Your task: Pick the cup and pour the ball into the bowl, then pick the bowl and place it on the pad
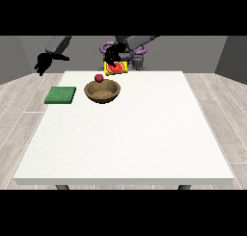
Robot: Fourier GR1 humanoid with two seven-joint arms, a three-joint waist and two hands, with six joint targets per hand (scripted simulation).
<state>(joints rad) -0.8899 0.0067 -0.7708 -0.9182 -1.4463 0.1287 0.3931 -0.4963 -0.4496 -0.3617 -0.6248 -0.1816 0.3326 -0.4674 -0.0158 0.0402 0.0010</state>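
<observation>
A yellow cup (116, 68) with a red picture on it is held tipped over on its side above the table's far edge, the picture facing the camera. The hand at the view's right (113, 53) is curled round it from above. A small red ball (99, 78) is just below the cup, at the far rim of the brown wooden bowl (102, 91); whether it touches the rim I cannot tell. The green pad (61, 95) lies flat to the left of the bowl. The hand at the view's left (43, 62) hangs in the air beyond the table's left far corner, holding nothing.
The white table (130, 134) stretches wide towards the camera and to the right of the bowl. The robot's grey body (137, 61) stands right behind the far edge.
</observation>
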